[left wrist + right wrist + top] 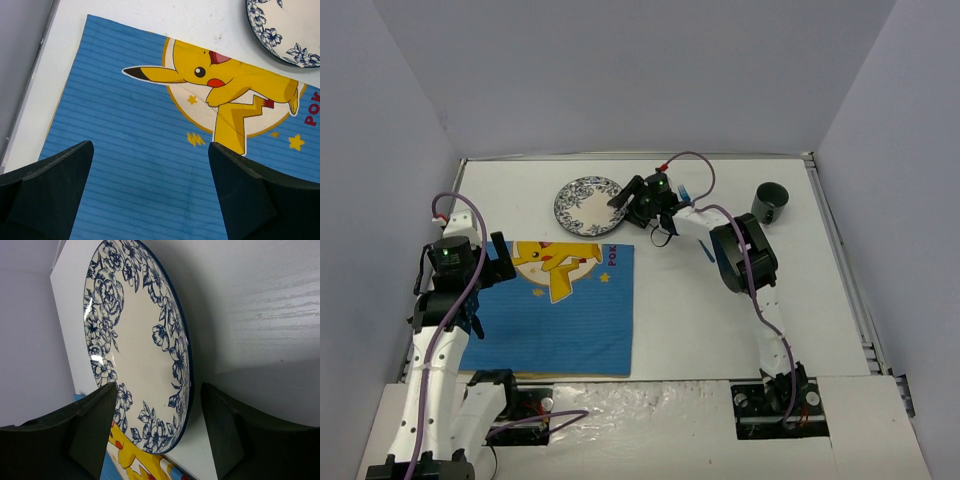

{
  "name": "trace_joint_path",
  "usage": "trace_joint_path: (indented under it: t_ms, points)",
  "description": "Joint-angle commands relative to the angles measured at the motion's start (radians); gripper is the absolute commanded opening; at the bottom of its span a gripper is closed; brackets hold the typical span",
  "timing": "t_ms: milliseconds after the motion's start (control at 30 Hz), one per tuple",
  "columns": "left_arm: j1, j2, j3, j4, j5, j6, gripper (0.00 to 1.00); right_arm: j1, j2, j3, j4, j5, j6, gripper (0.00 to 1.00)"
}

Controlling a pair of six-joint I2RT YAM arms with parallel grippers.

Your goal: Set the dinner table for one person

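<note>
Right gripper (pixel 159 390) was spread wide, and the near rim of the blue-flowered plate (pixel 140 355) sat between its dark fingers (pixel 85 432). The plate lay on the white dinner table (pixel 260 300). A sliver of blue-and-yellow placemat (pixel 127 465) peeked out just below.

The plate (pixel 145 365) has its rim between the spread jaws of the right gripper (pixel 159 425). The placemat (pixel 140 165) lies under the spread jaws of the left gripper (pixel 150 192), with the plate beyond them. The mug (pixel 769 200) stands well right of the right jaws.
</note>
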Motion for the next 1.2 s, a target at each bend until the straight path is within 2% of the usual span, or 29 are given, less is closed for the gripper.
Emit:
trace_joint_path:
  t_ms: [0,200,367,633,700,767,967,1167]
  points:
    - [-0.006,0.001,0.028,0.053,-0.011,-0.006,0.97,0.000,0.012,-0.029,0.060,0.015,0.059,0.62]
    - [-0.006,-0.001,0.026,0.054,-0.007,-0.006,0.97,-0.001,0.027,-0.059,0.097,0.021,0.086,0.56]
    - [-0.006,-0.002,0.026,0.052,-0.008,-0.004,0.97,-0.002,0.040,-0.060,0.100,0.027,0.086,0.45]
    - [-0.006,-0.002,0.025,0.052,-0.007,-0.006,0.97,-0.002,0.057,-0.062,0.112,0.024,0.093,0.37]
    - [-0.006,-0.002,0.025,0.050,-0.007,-0.006,0.97,0.000,0.059,-0.071,0.129,0.019,0.100,0.32]
    - [-0.006,-0.004,0.025,0.050,-0.007,-0.006,0.97,-0.003,0.061,-0.081,0.157,0.007,0.117,0.21]
    - [-0.006,-0.004,0.025,0.050,-0.002,-0.007,0.97,-0.003,0.042,-0.099,0.199,-0.011,0.141,0.00]
    - [-0.006,-0.005,0.025,0.052,-0.001,-0.007,0.97,-0.014,-0.009,-0.144,0.301,-0.046,0.191,0.00]
